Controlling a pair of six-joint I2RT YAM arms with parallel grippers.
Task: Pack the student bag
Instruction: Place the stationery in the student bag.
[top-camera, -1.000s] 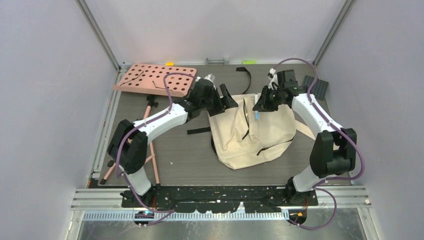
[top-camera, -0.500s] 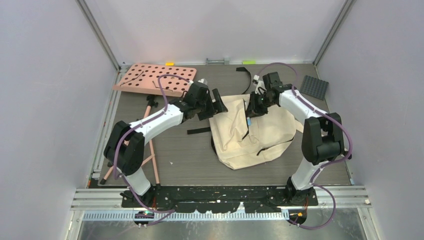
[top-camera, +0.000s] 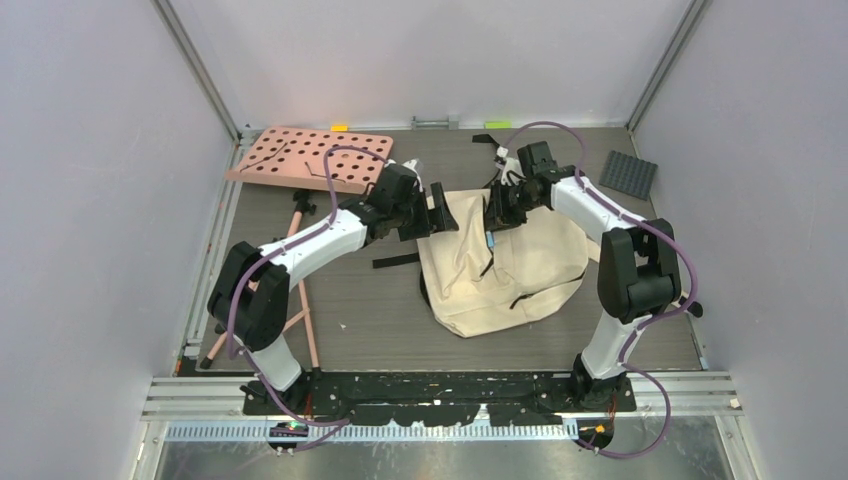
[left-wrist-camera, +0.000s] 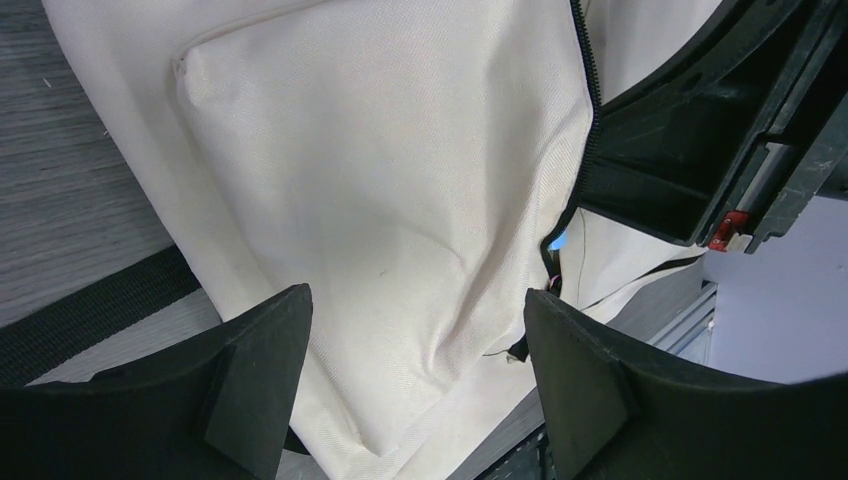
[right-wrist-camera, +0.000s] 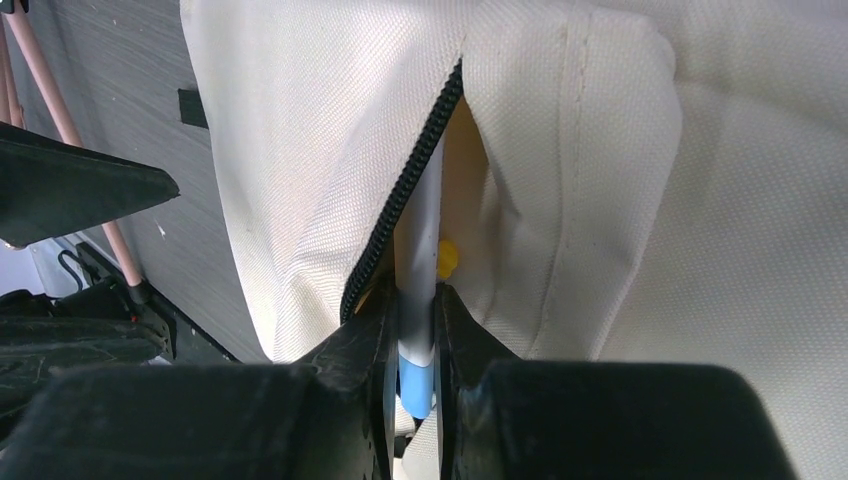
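Observation:
The cream student bag (top-camera: 505, 275) lies on the table with its zip opening (right-wrist-camera: 400, 200) facing the back. My right gripper (right-wrist-camera: 415, 300) is shut on a white pen with a blue end (right-wrist-camera: 420, 215). The pen's tip pokes into the zip slit, beside something yellow (right-wrist-camera: 447, 258) inside. From above, this gripper (top-camera: 492, 222) hangs over the bag's top middle. My left gripper (left-wrist-camera: 415, 310) is open and holds nothing. Its fingers hover above the bag's left panel (left-wrist-camera: 380, 150), at the bag's upper left corner (top-camera: 445, 212).
A pink perforated board (top-camera: 310, 158) lies at the back left, with thin pink legs (top-camera: 300, 290) in front of it. A dark grey studded plate (top-camera: 628, 172) sits at the back right. Black straps (top-camera: 398, 261) trail from the bag's left side.
My right gripper has carried the pen leftward and down to the bag's zip opening. My left gripper has drawn back a little toward the bag's left corner, still open.

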